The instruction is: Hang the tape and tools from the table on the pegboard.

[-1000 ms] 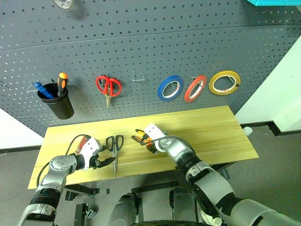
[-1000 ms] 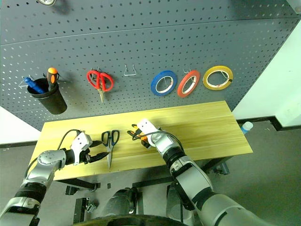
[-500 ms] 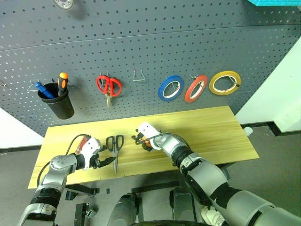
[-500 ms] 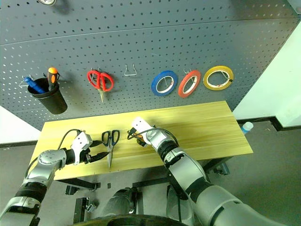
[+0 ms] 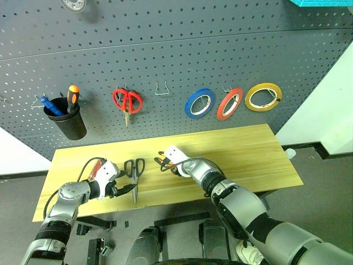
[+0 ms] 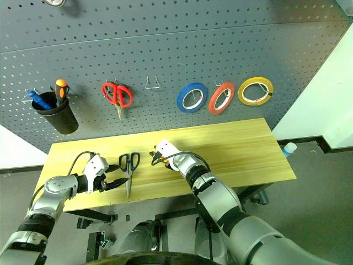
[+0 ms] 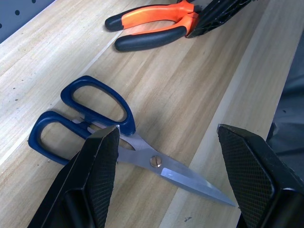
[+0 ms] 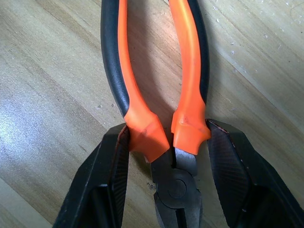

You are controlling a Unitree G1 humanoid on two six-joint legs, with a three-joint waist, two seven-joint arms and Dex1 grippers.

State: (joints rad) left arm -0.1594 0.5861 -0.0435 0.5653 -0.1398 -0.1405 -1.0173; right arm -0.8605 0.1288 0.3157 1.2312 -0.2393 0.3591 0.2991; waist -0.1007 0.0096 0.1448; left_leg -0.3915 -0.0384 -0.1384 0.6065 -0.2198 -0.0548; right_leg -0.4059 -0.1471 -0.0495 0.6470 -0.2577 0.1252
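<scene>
Pliers [image 8: 156,85] lie mid-table [image 5: 259,154], and the right gripper [image 8: 166,156] has now squeezed in around their handles. Left gripper [image 7: 166,180] stays wide above the blue scissors [image 7: 95,123], lower left.

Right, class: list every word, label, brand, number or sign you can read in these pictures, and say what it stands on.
None can be read.
The pliers, blue scissors, tape rolls and pegboard show no lettering.
Any small marks are too blurred to tell.
</scene>
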